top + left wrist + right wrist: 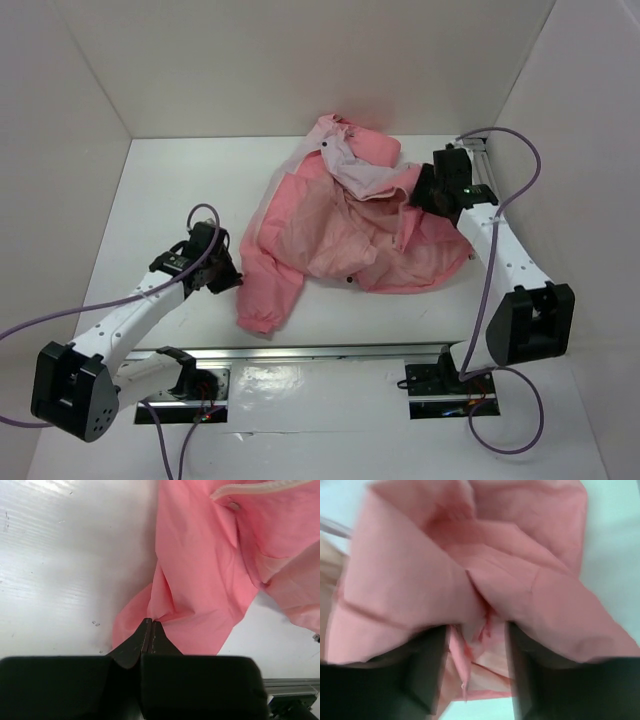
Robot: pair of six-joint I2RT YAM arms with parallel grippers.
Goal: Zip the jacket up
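Jacket (340, 240) is limp, light, best held at seams; my left gripper (231, 275) pinches its eight-o'clock edge, right gripper (416, 196) gapes astride two-o'clock folds.

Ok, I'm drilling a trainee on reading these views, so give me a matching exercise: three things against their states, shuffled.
Things:
1. left pincer
2. right pincer
3. jacket

States:
A. lying crumpled in a heap
B. shut on a pink fold
C. fingers apart, cloth between them

Pairs: 1-B, 2-C, 3-A.
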